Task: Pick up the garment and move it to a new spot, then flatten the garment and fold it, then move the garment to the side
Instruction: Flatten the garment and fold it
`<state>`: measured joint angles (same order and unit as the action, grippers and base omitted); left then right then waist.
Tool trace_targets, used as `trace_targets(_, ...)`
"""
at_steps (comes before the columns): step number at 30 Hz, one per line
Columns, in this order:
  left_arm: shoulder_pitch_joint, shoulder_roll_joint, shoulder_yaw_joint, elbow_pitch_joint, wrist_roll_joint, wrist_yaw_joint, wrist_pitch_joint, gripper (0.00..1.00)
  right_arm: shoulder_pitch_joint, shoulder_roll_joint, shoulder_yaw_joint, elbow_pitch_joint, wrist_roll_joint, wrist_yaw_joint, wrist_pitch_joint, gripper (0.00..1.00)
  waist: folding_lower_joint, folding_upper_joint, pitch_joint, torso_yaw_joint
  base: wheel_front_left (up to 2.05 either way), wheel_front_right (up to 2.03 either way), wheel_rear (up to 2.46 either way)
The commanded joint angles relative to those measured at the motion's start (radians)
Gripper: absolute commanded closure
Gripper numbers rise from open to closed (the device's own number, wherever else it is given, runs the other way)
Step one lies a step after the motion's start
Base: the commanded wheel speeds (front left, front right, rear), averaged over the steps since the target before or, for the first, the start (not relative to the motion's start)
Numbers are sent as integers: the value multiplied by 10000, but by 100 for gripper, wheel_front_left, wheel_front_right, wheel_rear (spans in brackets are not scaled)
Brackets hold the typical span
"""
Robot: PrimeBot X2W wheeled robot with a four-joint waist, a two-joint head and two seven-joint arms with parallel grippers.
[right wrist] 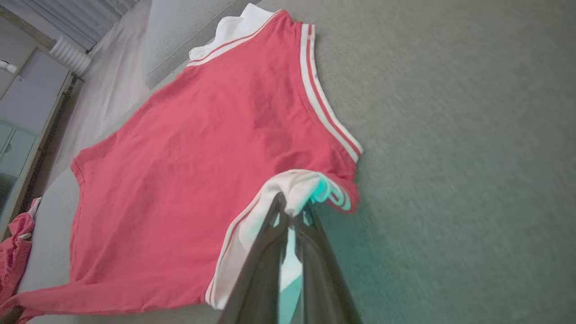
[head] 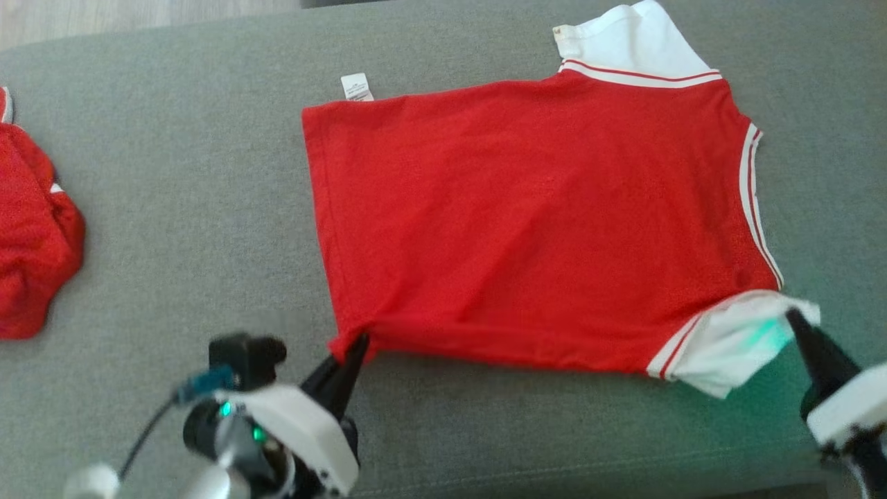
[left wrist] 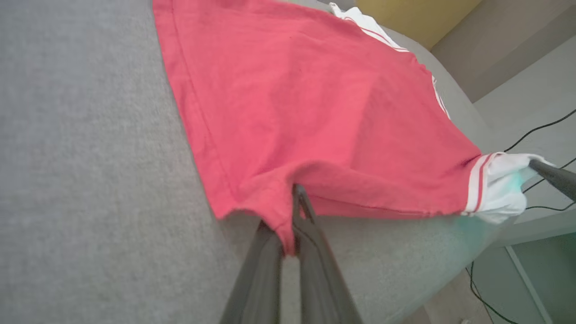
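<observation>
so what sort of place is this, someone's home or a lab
Most likely a home room: the red shirt lies on a grey upholstered seat or bed, with a pale cabinet nearby and wood-look flooring beyond.

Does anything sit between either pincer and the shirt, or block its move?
Nothing visible: the left pincer grips the shirt by a red corner, the right pincer by the white sleeve. Another red garment lies apart, far left on the couch.
</observation>
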<state>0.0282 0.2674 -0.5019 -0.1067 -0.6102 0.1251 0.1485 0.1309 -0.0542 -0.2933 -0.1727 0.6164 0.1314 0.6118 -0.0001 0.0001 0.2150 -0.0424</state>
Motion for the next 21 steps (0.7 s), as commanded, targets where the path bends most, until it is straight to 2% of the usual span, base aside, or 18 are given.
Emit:
trace_targets(1,-538,168,400,-464,-60,47,201,100,-396,-352,120,-292,-24,-7,186,100,1,-1,62,31,0,0,0)
trace_targets(9,-2275,668,616,-458,-764,3,2554,100,-2610,-946,30,340,-91,-7,2202,100,1,-1,508,125,0,0,0)
trace_targets(16,-3376,480,809,285,-1283,-8,3298,100,-4458,-1277,160,1265,-564,-7,3128,100,1,-1,1005,139,0,0,0)
trace_targets(21,-3991,476,783,896,-1251,-82,3488,100,-5402,-1697,575,1967,-1070,-7,3359,100,1,-1,1269,254,0,0,0)
